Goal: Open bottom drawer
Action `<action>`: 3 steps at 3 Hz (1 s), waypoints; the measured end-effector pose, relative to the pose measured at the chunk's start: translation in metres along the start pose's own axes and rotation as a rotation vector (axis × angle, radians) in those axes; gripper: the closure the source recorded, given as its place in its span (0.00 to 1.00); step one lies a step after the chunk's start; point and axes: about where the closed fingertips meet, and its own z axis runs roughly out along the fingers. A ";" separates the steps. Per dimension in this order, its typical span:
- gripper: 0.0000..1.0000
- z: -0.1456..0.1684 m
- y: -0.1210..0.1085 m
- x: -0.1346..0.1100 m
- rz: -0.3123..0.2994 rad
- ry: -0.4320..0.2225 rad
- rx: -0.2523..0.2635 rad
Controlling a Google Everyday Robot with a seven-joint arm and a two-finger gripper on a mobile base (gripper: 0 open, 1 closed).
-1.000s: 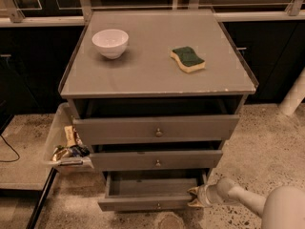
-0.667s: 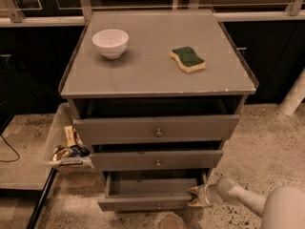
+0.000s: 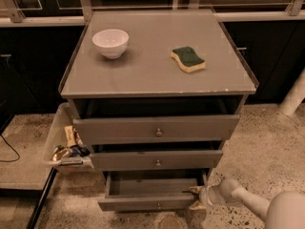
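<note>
drawer: grey wooden bottom drawer (image 3: 138,202), part-open
gripper: pale gripper (image 3: 196,198) at drawer's right end; open
risk: off-centre pull may jam it

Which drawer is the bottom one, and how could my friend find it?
Find the grey cabinet with a white bowl and a sponge on top; three drawers stack down its front. The bottom drawer is the lowest one, by the floor, with the robot's hand at its right end. Its front is the slimmest of the three, and its bare inside shows.
</note>
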 end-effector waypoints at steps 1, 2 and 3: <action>0.11 -0.012 0.019 0.003 -0.004 -0.033 -0.007; 0.35 -0.023 0.043 0.005 -0.008 -0.061 -0.021; 0.58 -0.024 0.058 0.006 -0.011 -0.082 -0.038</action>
